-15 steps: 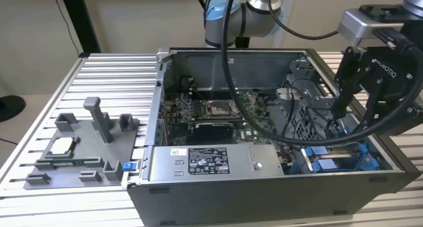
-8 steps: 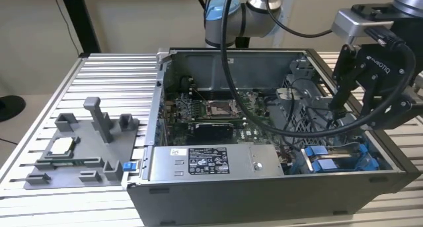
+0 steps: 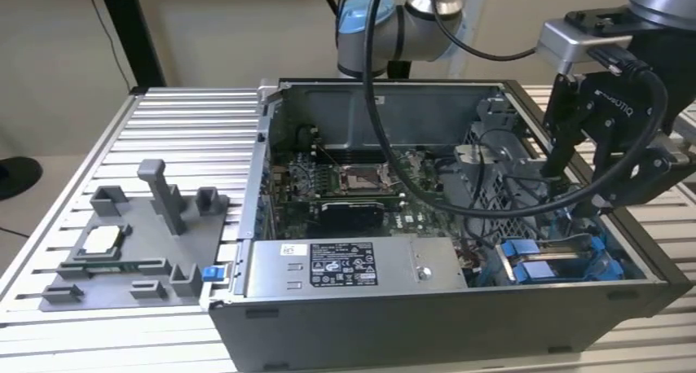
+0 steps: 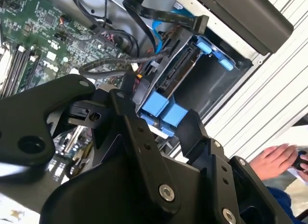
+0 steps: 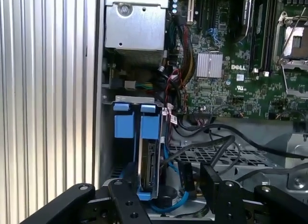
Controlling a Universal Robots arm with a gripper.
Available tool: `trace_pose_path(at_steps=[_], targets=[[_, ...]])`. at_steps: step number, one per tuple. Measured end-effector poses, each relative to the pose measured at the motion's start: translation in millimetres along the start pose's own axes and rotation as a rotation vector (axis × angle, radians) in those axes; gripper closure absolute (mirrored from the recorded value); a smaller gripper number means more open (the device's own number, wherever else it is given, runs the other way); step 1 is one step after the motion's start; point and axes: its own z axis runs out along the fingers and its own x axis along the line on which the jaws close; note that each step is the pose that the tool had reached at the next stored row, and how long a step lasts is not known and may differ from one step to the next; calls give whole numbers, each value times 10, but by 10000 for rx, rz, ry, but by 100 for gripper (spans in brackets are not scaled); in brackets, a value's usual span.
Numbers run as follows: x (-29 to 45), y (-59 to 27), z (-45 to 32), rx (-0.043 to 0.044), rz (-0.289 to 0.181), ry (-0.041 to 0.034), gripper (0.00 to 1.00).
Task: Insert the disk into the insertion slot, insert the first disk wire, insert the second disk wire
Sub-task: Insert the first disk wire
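The disk (image 5: 148, 161) stands edge-on in its blue carrier (image 5: 149, 127) inside the insertion slot (image 5: 126, 98) of the grey perforated drive cage (image 5: 226, 159), beside another blue-ended tray (image 5: 123, 124). My gripper (image 5: 168, 190) hangs open just above the disk's connector edge, one finger on each side. A black plug (image 5: 185, 176) and a looped blue wire (image 5: 174, 204) lie loose beside that edge. In the second wrist view the disk (image 4: 177, 72) and blue carrier ends (image 4: 161, 108) show between my fingers (image 4: 126, 113). The exterior view has my gripper (image 3: 579, 190) over the cage (image 3: 511, 186).
The open computer case (image 3: 435, 324) lies on a ribbed aluminium table (image 3: 185, 120). Its motherboard (image 3: 348, 186) and power supply (image 3: 337, 267) are exposed. A grey fixture (image 3: 130, 243) sits at the exterior view's left. Black cables (image 5: 216, 137) cross the cage. A person's hand (image 4: 274, 159) rests outside the case.
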Motion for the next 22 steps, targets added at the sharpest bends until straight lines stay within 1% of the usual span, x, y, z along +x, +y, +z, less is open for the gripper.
trace_pose_path(at_steps=[1, 4, 6, 8, 12, 17, 18, 19, 21, 22], targets=[[-12, 6, 10, 53, -28, 14, 0], [-44, 37, 28, 229, -58, 19, 0], [-53, 72, 27, 301, -57, 24, 0], [-57, 99, 26, 400, -61, 27, 0], [-60, 108, 26, 668, -195, 40, 0], [-81, 115, 26, 960, -388, 81, 0], [-87, 120, 26, 993, -409, 102, 0], [-91, 126, 25, 1011, -427, 139, 0], [-95, 140, 25, 1026, -444, 220, 0], [-98, 146, 25, 1045, -447, 242, 0]])
